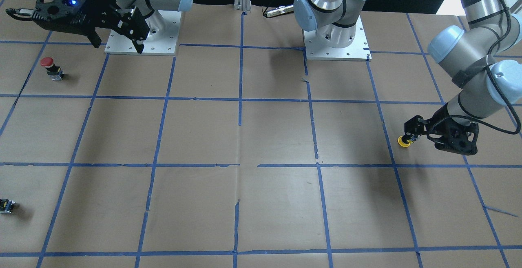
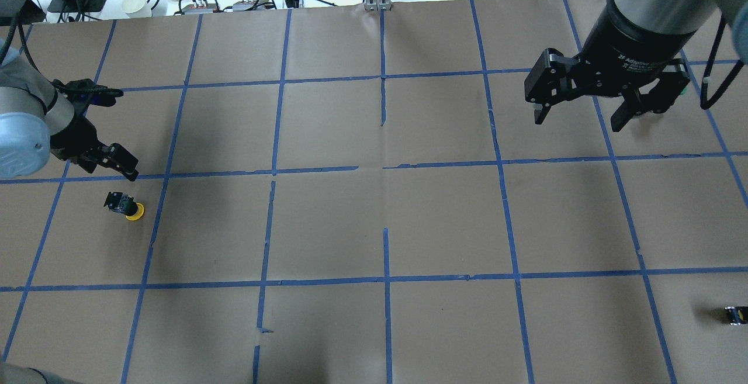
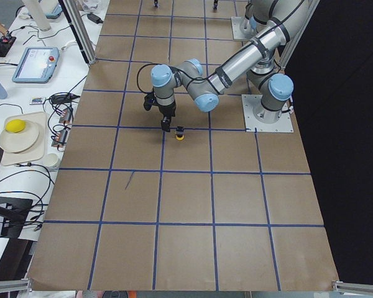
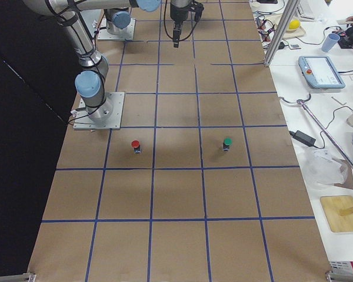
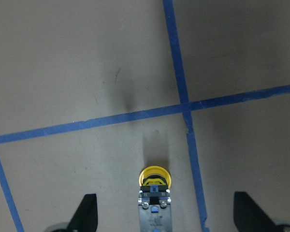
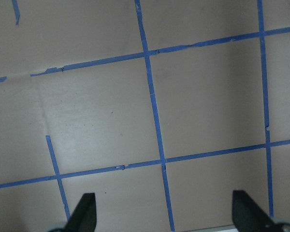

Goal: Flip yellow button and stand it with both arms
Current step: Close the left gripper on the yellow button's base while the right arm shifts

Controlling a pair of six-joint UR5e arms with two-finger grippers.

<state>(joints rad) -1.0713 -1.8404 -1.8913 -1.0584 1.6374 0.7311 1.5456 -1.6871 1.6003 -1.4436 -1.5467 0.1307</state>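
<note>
Overhead exterior | small yellow-capped push-button with black-and-grey body lies on its side on the brown-paper table, left side | left black two-finger gripper spread wide just above it, not touching | right black two-finger gripper spread wide, raised, well apart.

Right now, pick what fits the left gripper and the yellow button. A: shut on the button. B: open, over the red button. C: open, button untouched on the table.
C: in the left wrist view the left gripper has its fingers wide apart, and the yellow button lies on the table between them, touching neither.
</note>
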